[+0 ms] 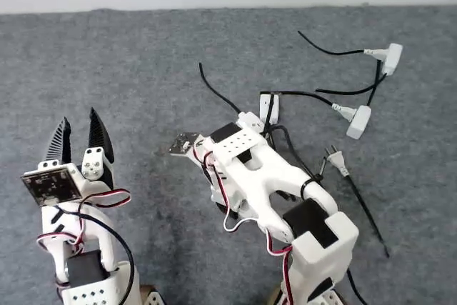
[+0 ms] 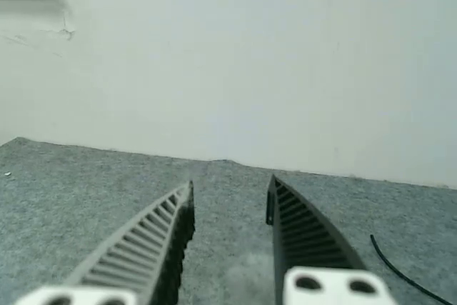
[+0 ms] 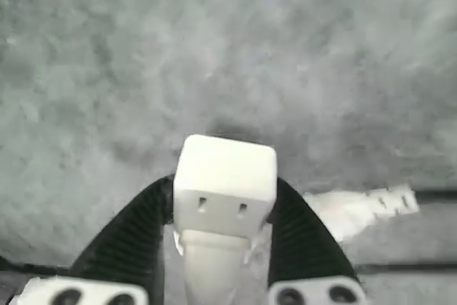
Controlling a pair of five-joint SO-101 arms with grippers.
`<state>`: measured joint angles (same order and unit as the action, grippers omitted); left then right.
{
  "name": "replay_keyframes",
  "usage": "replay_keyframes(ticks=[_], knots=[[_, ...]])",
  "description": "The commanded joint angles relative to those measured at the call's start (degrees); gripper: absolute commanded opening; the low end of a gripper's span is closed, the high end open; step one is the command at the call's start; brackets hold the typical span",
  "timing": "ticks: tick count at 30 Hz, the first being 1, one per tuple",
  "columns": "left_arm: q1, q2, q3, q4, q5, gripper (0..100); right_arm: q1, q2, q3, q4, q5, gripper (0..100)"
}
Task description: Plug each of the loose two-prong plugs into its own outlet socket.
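Note:
My right gripper (image 3: 225, 194) is shut on a white outlet socket (image 3: 226, 180), whose two slots face the wrist camera. In the high view this socket (image 1: 268, 108) is hidden under the right arm; another sits just beyond the arm's tip at the table's middle. Two more white sockets (image 1: 359, 121) (image 1: 391, 56) lie at the back right on black cords. A loose two-prong plug (image 1: 335, 156) lies on the carpet to the right of the right arm. My left gripper (image 1: 78, 130) stands open at the front left, pointing up and away, with nothing between its fingers (image 2: 161, 241).
Black cords (image 1: 360, 201) trail across the grey carpet to the right of the right arm and around the sockets. A white ribbed cable end (image 3: 364, 205) lies beside the held socket. A white wall (image 2: 250, 55) rises behind the table.

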<state>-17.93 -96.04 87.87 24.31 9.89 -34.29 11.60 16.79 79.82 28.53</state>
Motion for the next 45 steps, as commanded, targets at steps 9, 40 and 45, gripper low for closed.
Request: replay_keyframes(ticks=[9, 40, 45], knots=[[2.1, 0.4, -0.1, -2.6, -2.4, 16, 29.8, -20.6, -17.0, 4.5, 9.9, 1.0], [7.6, 0.4, 5.2, -7.6, -7.6, 16, 60.6, 51.3, -66.3, -51.2, 1.2, 10.1], [9.1, 0.4, 5.6, -7.4, -8.1, 16, 57.6, 50.6, -81.5, -25.9, 0.0, 21.4]])
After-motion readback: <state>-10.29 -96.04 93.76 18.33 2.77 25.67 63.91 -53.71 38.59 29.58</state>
